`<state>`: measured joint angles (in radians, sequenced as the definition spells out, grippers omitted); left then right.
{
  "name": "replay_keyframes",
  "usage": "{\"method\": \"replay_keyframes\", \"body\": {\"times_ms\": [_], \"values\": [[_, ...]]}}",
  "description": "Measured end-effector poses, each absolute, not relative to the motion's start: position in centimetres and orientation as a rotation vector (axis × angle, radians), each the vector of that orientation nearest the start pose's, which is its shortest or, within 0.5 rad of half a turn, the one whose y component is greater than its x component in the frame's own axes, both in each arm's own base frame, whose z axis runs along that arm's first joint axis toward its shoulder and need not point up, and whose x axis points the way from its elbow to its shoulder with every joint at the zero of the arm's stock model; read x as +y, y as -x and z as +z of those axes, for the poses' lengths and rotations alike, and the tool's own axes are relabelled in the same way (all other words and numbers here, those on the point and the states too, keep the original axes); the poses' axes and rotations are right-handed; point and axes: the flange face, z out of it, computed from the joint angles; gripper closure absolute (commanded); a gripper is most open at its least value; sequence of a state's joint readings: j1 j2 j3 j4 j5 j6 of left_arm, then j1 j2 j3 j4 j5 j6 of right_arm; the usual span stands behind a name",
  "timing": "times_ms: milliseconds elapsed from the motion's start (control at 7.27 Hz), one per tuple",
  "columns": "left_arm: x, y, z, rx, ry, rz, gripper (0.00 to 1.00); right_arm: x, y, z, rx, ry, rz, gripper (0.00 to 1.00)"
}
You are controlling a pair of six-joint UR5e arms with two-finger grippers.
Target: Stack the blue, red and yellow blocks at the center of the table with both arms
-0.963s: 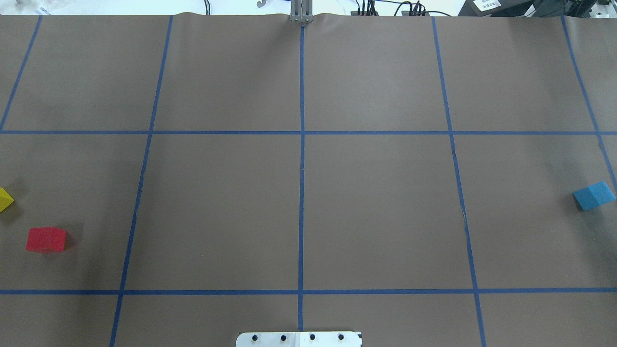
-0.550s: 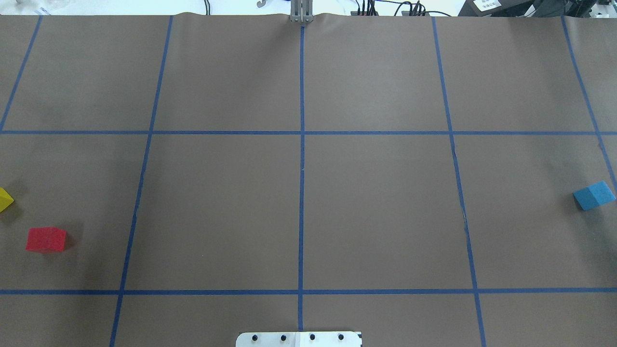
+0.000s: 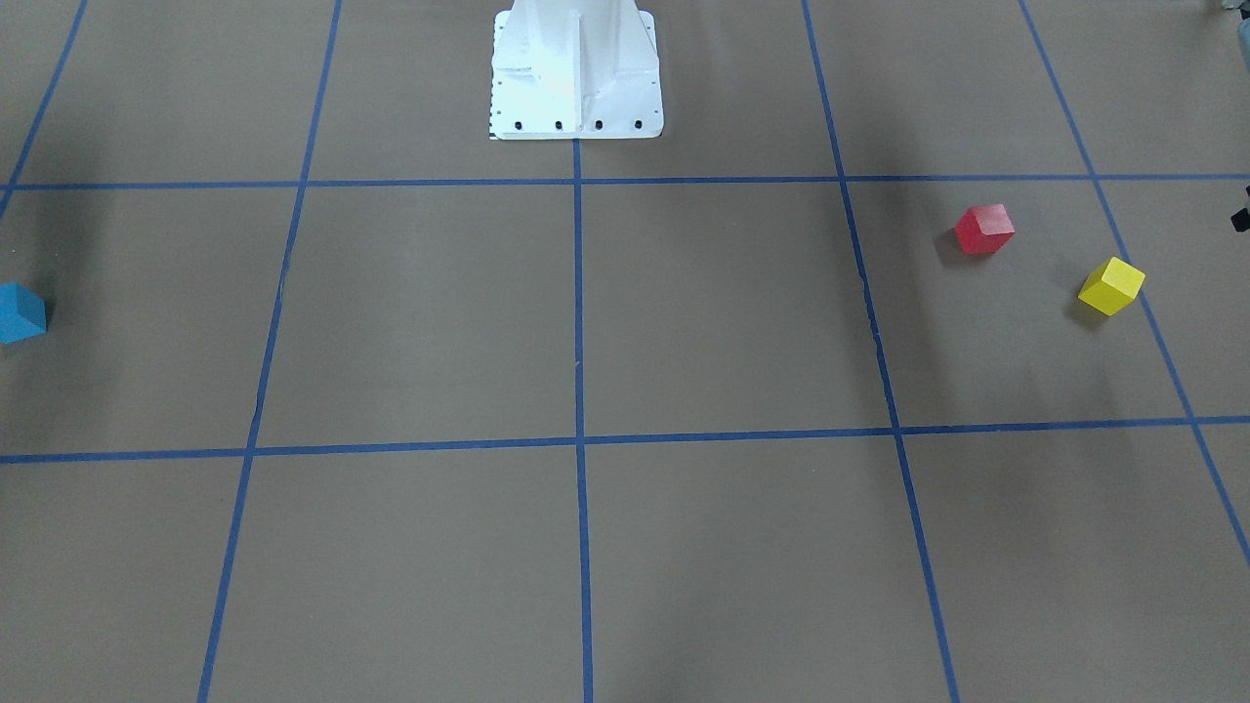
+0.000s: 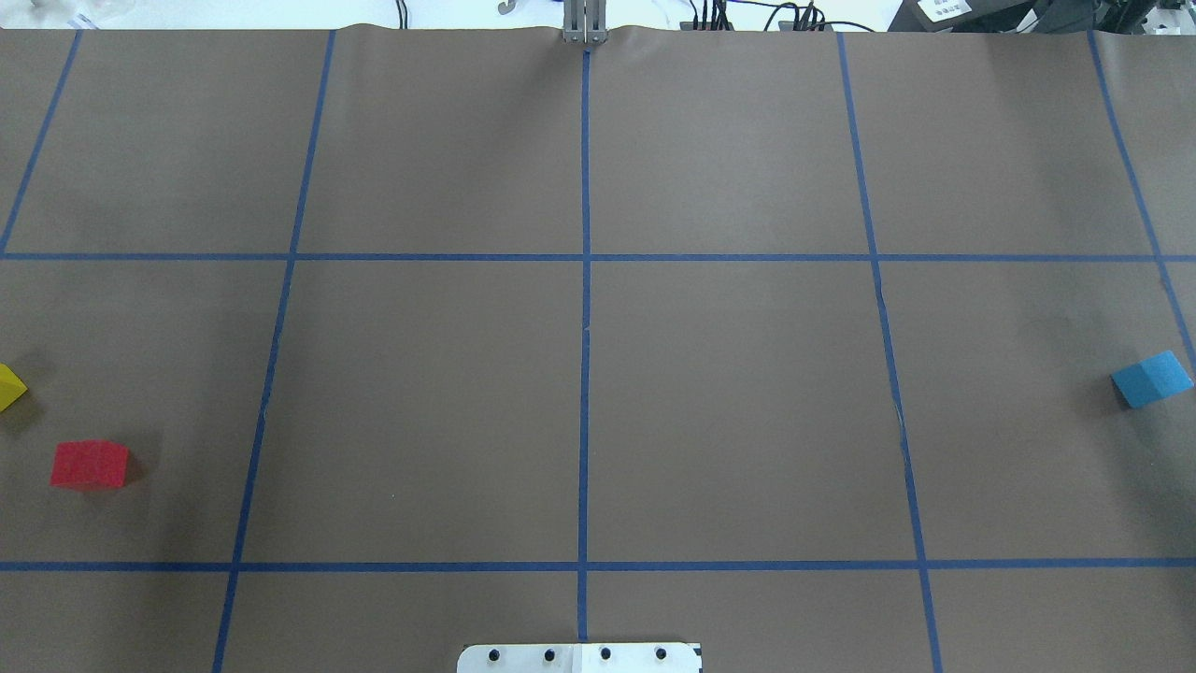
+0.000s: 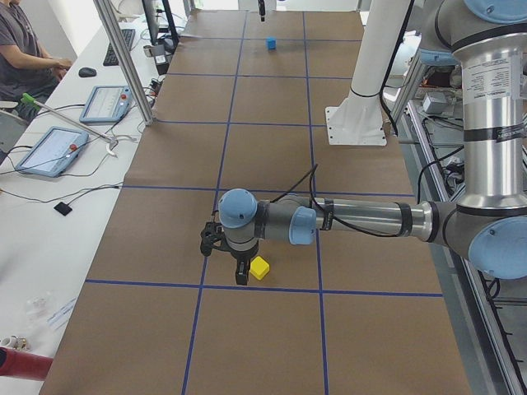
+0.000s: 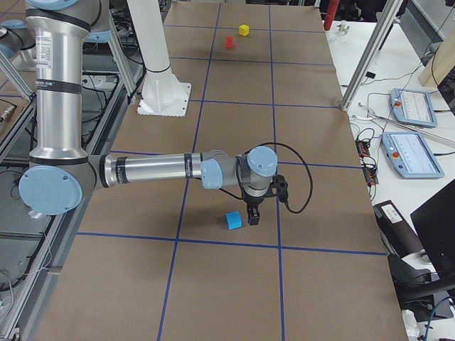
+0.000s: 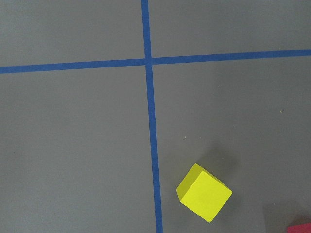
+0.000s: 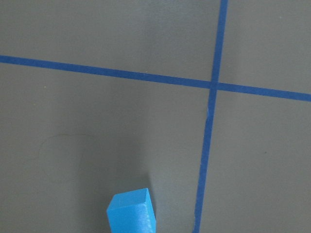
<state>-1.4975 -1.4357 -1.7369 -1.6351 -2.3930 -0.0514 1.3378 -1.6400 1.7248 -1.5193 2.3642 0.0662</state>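
Observation:
The three blocks lie apart on the brown table. The red block and the yellow block are at the left edge, and the blue block is at the far right. The exterior left view shows my left gripper well above the table beside the yellow block. In the exterior right view my right gripper hangs just beside the blue block. I cannot tell whether either is open or shut. The wrist views show the yellow block and the blue block but no fingers.
The white pedestal stands at the robot's side of the table. A person sits at a desk with tablets beyond the far edge. A metal post rises at that edge.

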Motion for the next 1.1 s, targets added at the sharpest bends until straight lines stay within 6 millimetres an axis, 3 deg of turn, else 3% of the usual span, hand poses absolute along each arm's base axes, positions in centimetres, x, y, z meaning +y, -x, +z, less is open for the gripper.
{"method": "replay_keyframes", "body": {"times_ms": [275,1100], "values": [[-44.4,2.8,62.9,0.826,-0.039,0.059,0.0,-46.3,9.3,61.3,-0.764,-0.009,-0.319,0.0],[-44.5,2.7,62.8,0.827,-0.039,0.06,0.0,-45.0,11.9,66.2,-0.739,0.025,-0.374,0.01]]}}
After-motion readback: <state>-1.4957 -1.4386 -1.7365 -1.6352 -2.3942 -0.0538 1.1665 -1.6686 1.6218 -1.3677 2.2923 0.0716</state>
